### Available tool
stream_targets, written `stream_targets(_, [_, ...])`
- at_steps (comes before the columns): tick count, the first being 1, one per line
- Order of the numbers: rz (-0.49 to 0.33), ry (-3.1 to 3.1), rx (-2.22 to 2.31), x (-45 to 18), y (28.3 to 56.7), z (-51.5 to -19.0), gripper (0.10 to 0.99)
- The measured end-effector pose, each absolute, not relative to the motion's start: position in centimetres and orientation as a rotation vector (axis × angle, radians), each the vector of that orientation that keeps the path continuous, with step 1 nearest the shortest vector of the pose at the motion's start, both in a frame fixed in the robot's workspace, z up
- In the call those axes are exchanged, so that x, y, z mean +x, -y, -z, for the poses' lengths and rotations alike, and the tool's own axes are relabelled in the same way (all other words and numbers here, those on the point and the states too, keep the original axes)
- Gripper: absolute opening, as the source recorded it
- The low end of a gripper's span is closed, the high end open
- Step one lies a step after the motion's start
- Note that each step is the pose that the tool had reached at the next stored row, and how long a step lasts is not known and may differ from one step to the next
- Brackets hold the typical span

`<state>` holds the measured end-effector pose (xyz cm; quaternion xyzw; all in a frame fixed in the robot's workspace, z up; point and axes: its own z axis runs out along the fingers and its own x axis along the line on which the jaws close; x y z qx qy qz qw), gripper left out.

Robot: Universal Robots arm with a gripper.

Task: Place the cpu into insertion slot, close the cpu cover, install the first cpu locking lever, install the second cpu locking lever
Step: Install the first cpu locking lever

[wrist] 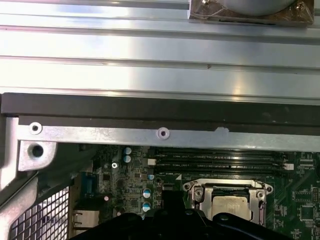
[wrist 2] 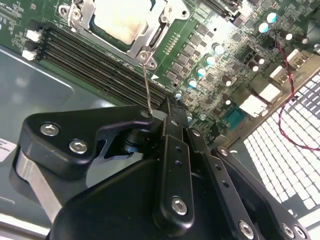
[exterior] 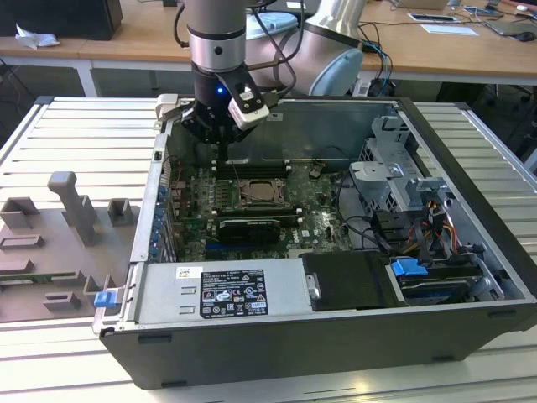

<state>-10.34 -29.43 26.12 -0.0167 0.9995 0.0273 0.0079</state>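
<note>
The cpu (wrist 2: pixel 120 20) lies in the insertion slot (exterior: pixel 258 191) on the green board, its pale face up. The cpu cover (wrist 2: pixel 161 31) is down around it as a silver frame; in the first wrist view the cpu (wrist: pixel 231 205) shows through the cover's (wrist: pixel 199 193) window. A thin locking lever (wrist 2: pixel 146 85) runs from the socket's corner to my gripper (wrist 2: pixel 167 107). The gripper's tip meets the lever's free end, and its fingers look shut. In the exterior view the gripper (exterior: pixel 220 158) hangs inside the open case, to the exterior view's left of the socket and farther back.
Long memory slots (wrist 2: pixel 95 60) run beside the socket. A long black card (exterior: pixel 250 227) stands in front of it, then the power supply (exterior: pixel 222 290). A drive cage (exterior: pixel 394 168) and cables fill the exterior view's right. Grey fixtures (exterior: pixel 75 210) sit outside the case.
</note>
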Motion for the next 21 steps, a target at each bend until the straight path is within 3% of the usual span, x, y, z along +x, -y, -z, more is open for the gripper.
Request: stream_targets(21, [-0.086, -3.128, -0.052, -5.7, 29.4, -25.8, 0.106])
